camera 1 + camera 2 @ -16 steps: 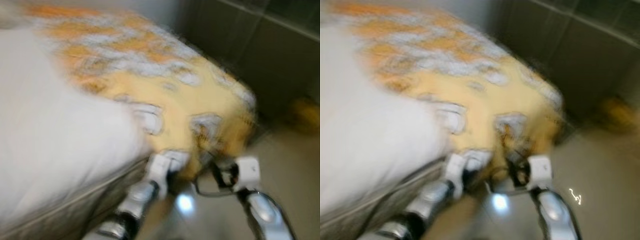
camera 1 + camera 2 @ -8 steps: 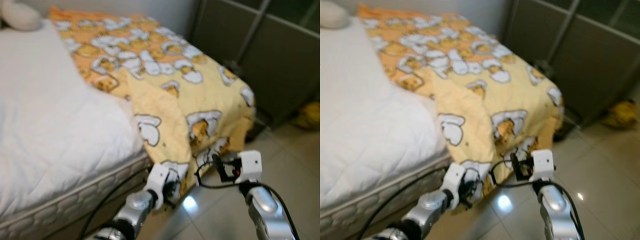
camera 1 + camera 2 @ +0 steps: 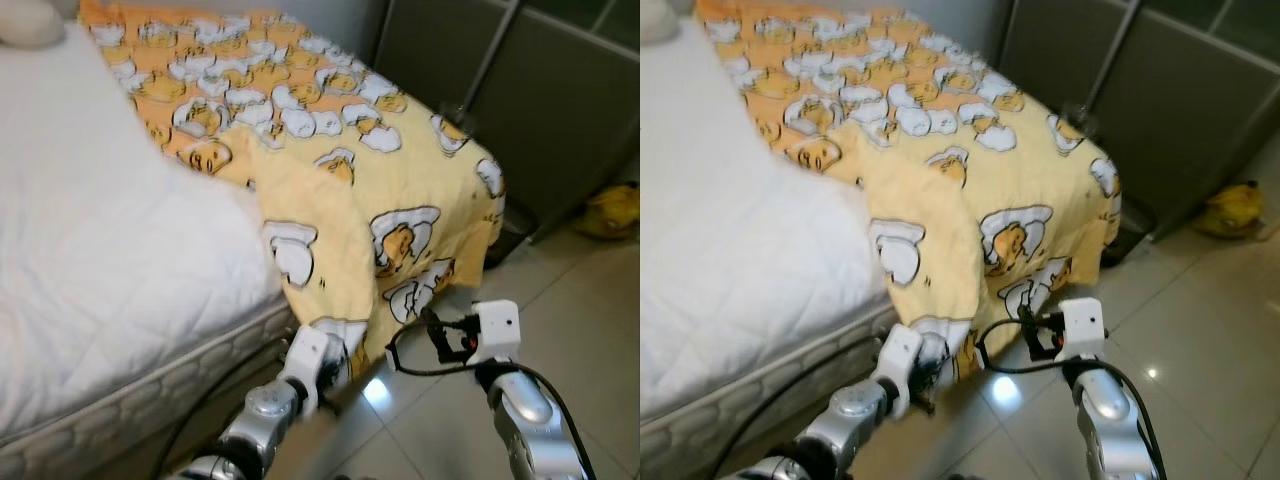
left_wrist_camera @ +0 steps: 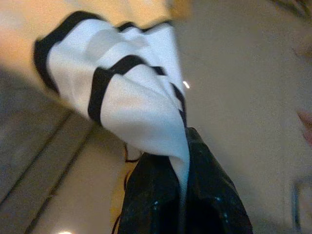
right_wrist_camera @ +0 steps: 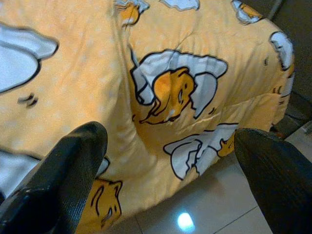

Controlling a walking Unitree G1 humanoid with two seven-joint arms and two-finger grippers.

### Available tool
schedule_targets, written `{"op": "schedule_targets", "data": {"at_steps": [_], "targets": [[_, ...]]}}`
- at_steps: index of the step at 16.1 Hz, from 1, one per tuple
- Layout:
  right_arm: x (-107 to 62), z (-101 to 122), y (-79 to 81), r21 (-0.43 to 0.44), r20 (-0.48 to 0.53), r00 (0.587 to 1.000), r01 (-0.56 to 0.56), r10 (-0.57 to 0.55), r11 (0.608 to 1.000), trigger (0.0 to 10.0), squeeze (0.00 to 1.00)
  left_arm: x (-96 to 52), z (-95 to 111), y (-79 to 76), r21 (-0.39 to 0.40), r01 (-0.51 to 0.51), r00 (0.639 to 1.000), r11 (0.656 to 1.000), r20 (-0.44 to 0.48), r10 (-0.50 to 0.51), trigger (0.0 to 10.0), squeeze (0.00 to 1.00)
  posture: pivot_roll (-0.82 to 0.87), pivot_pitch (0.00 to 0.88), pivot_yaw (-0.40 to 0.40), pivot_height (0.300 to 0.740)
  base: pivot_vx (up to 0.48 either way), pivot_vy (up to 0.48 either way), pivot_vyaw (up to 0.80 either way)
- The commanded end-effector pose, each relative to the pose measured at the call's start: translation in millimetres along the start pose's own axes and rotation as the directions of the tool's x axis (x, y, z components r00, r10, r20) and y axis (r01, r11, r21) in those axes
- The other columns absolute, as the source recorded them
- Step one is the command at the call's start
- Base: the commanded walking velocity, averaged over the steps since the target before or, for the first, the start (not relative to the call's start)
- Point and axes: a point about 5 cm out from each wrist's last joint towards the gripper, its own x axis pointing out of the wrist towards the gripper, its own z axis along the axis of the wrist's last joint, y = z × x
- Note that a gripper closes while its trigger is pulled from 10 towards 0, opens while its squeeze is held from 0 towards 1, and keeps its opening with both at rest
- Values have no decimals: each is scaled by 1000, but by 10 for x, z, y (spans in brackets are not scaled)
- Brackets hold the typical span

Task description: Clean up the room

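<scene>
1. Left gripper (image 4: 183,204) of mine is clamped tight on the lowest hanging corner of the yellow blanket (image 3: 330,190), beside the mattress (image 3: 110,260) edge.
2. That blanket drapes over the bed's foot corner, down toward the tiled floor (image 3: 590,300).
3. My right gripper (image 5: 170,161) hovers spread wide, empty, facing the blanket's hanging side.

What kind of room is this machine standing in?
Most likely a bedroom: a bed with a white quilted mattress, a yellow cartoon-print blanket hanging over its corner, and a tiled floor alongside.
</scene>
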Motion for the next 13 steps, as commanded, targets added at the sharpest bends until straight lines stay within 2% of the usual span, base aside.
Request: {"op": "schedule_targets", "data": {"at_steps": [1, 5, 7, 8, 10, 11, 13], "targets": [[-48, -11, -84, -14, -14, 1000, 0, 0, 1000, 10000, 0, 27, -96, -166, 14, 95, 993, 995, -64, -94, 10000, 0, -81, 0, -127, 740, 0, 0, 0], [-137, -25, -253, -24, -60, 997, -50, 49, 998, 10000, 0, 54, -108, -342, 45, 250, 963, 967, -117, -244, 10000, 0, -85, 0, -132, 740, 0, 0, 0], [-142, -28, -273, -20, -71, 995, -67, 65, 998, 10000, 0, 60, -73, -427, 45, 359, 927, 932, -135, -351, 10000, 0, -84, 0, -135, 740, 0, 0, 0], [-140, -27, -274, -19, -71, 995, -69, 68, 997, 10000, 0, 60, -62, -426, 52, 368, 924, 929, -137, -358, 10000, 0, -86, 0, -131, 740, 0, 0, 0], [-135, -21, -267, -18, -73, 994, -80, 79, 997, 10000, 0, 21, -67, -361, 84, 423, 898, 902, -174, -405, 10000, 0, -90, 0, -127, 740, 0, 0, 0], [-143, -28, -260, -14, -78, 993, -89, 88, 996, 10000, 0, -98, -213, -192, 107, 464, 867, 879, -258, -426, 10000, 0, -85, 0, -126, 740, 0, 0, 0], [-169, -67, -256, -11, -92, 991, -96, 95, 995, 10000, 0, -199, -358, -143, 93, 517, 827, 851, -313, -467, 10000, 0, -84, 0, -124, 740, 0, 0, 0]]}}
